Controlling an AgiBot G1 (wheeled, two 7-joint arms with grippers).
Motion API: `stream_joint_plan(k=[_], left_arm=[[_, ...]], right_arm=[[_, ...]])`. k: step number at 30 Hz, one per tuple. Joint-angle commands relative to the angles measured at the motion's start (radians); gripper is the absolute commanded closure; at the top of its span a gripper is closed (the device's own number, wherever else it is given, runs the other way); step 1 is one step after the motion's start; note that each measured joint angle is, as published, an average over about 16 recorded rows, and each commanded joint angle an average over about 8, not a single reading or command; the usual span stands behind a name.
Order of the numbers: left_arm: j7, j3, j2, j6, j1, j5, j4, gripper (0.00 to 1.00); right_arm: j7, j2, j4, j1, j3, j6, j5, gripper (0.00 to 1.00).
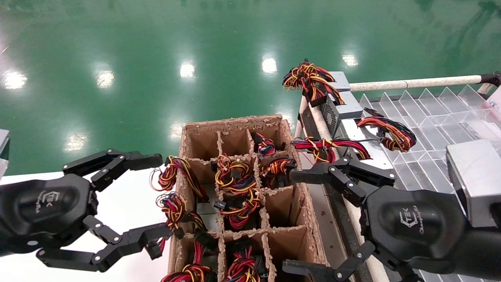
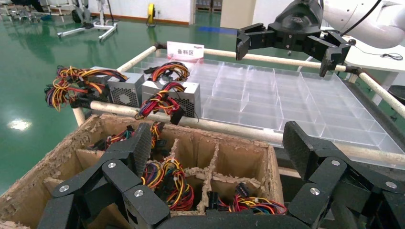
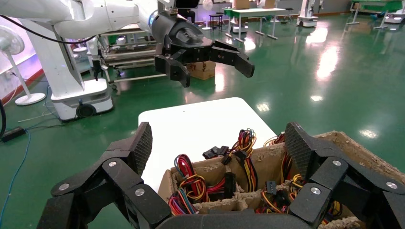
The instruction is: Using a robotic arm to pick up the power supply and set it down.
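Note:
Several power supplies sit in the cells of a brown cardboard divider box [image 1: 235,121]; mostly their red, yellow and black wire bundles [image 1: 235,176] show. More silver power supplies [image 1: 344,107] [image 2: 125,90] lie at the far left corner of a clear tray. My right gripper [image 1: 291,222] [image 3: 219,140] hovers open over the box's right edge, holding nothing. My left gripper [image 1: 160,196] [image 2: 217,143] hangs open at the box's left side, close to wires spilling over the wall, also holding nothing. Each wrist view shows the other gripper across the box [image 2: 286,55] [image 3: 212,71].
The clear divided tray [image 1: 430,117] [image 2: 267,90] rests on a pipe-rail cart [image 1: 411,83] right of the box. A white table [image 1: 117,203] [image 3: 200,124] lies left of the box. A grey metal block [image 1: 473,180] sits on my right forearm. Green floor lies beyond.

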Motion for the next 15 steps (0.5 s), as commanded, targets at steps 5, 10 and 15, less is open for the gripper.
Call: stream_joint_plan(k=[5,10,15], left_arm=[[0.0,0.0,0.0,0.0,0.0,0.0,0.0,0.0],[0.0,0.0,0.0,0.0,0.0,0.0,0.0,0.0],[0.0,0.0,0.0,0.0,0.0,0.0,0.0,0.0]], right_arm=[[0.0,0.0,0.0,0.0,0.0,0.0,0.0,0.0],[0.0,0.0,0.0,0.0,0.0,0.0,0.0,0.0],[0.0,0.0,0.0,0.0,0.0,0.0,0.0,0.0]])
